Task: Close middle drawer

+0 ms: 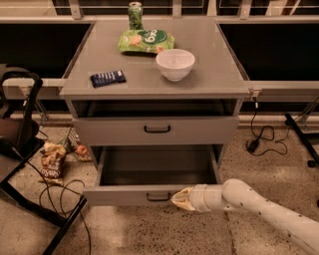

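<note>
The middle drawer (149,195) of the grey cabinet (79,84) stands pulled out, and its deep grey box is empty inside. Its small black handle (158,197) is on the flat front. My gripper (180,199) comes in from the right on a white arm. Its yellowish tip is shut and rests against the drawer front, just right of the handle. The top drawer (157,129) above is pushed in. The lowest drawer is hidden behind the open one.
On the cabinet top are a white bowl (175,64), a green chip bag (146,41), a green can (135,15) and a blue bar (107,77). A black chair (25,144), snack bags (51,162) and cables (60,194) lie at left. More cables (259,137) lie at right.
</note>
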You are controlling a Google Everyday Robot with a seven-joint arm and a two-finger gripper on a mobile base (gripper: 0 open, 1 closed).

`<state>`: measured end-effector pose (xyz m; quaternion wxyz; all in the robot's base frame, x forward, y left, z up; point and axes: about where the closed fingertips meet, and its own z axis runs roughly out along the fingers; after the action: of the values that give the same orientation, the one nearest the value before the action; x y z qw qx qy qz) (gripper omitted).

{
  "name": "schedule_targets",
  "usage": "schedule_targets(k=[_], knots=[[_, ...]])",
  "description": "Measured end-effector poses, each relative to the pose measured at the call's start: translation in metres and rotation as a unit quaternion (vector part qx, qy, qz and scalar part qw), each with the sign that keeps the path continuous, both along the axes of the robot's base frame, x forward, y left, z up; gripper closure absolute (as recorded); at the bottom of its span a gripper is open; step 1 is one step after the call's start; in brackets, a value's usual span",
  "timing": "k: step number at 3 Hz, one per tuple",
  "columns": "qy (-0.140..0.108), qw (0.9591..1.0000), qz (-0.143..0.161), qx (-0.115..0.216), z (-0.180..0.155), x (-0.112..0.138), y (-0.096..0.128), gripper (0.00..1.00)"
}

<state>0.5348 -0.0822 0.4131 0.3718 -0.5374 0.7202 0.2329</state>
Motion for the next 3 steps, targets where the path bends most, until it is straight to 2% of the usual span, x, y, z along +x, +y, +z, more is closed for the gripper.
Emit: schedule_targets(k=[2,3], knots=[[-0.023,0.9993,-0.003,0.028,0.028,0.032,0.006,1.0],[-0.025,0.9993,-0.005,0.028,0.029,0.035,0.004,1.0]])
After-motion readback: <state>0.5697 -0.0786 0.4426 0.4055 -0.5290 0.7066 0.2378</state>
